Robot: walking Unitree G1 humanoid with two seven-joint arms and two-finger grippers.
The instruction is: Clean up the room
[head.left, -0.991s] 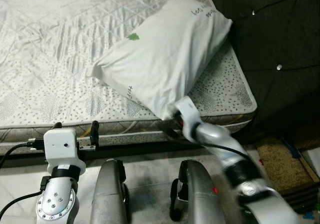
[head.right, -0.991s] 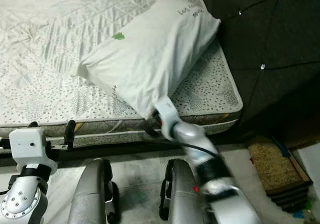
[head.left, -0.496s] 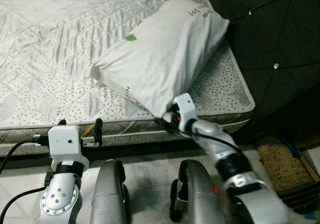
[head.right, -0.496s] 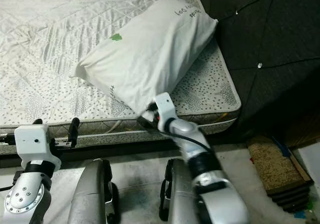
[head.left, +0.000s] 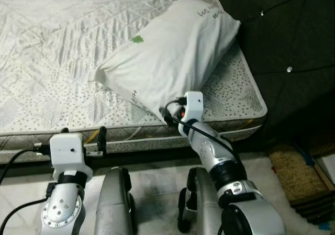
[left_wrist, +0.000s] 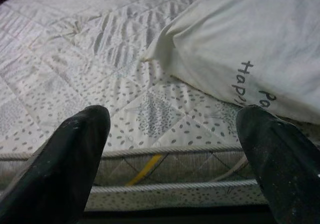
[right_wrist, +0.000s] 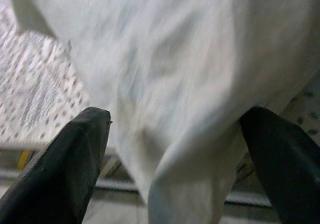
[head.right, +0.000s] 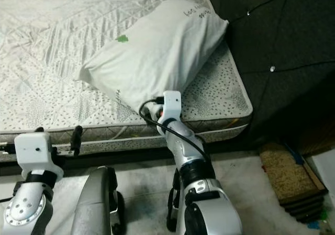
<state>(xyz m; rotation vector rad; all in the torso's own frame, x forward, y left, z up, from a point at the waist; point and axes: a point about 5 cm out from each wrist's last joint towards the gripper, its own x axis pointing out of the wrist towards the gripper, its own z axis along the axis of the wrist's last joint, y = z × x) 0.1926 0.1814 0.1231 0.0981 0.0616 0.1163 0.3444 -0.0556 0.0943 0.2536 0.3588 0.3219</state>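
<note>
White quilted mattress (head.left: 52, 46) spans my head cams, w/ the white pillow (head.left: 167, 57) lying diagonally on its right part, one end up near the dark tufted headboard (head.left: 293, 46), the other hanging off the near edge. In the left eye view the right gripper (head.left: 175, 114) is at that overhanging corner, wrist box right against the fabric; I can't see the fingers from here, they're hidden behind pillow and wrist. The left gripper (head.left: 81, 135) sits low at the mattress's near edge, two black tips poking up above its white wrist box, apart from each other. Brown mat (head.left: 298, 175) on the floor, lower right by the headboard.

Right eye view: same layout, plus the black cable looping at the right wrist beside the pillow corner.

Left wrist view: fingers (left_wrist: 75, 159) spread wide, nothing between them. They point at the mattress side, and the pillow's printed end lies off to one side, not touching.

Right wrist view, blurry: fingers (right_wrist: 75, 159) also wide apart, w/ a fold of pillow bulging into the gap between them. Can't tell if either finger actually touches the fabric; not clamped on it.
</note>
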